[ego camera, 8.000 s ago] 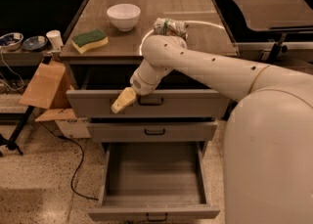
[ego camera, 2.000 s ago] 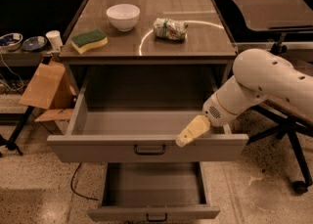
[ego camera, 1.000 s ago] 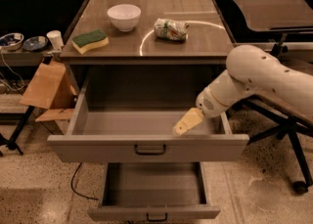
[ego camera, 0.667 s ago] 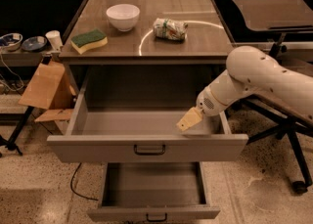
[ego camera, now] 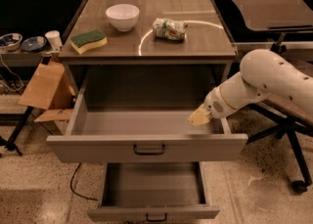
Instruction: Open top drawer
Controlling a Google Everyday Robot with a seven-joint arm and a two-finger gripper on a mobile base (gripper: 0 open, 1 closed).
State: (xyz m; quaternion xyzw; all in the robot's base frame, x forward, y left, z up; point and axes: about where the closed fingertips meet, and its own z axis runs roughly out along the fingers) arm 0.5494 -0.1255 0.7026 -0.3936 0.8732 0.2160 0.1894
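Observation:
The top drawer (ego camera: 146,147) is a wide grey drawer pulled far out of the cabinet, its deep box bare inside, with a small dark bar handle (ego camera: 149,150) at the centre of its tall front panel. My gripper (ego camera: 198,117) with cream-coloured fingers hangs over the drawer's right inner side, a little behind the front panel. It holds nothing that I can see. The white arm reaches in from the right.
A lower grey drawer (ego camera: 152,193) also stands open near the floor. On the cabinet top (ego camera: 195,37) are a white bowl (ego camera: 122,16), a green-yellow sponge (ego camera: 88,40) and a crumpled bag (ego camera: 168,28). A cardboard box (ego camera: 45,86) sits left, a chair base (ego camera: 293,145) right.
The top drawer has been pulled out from nearly closed to wide open. In the last second my gripper has drifted slightly up and right over the drawer's right side.

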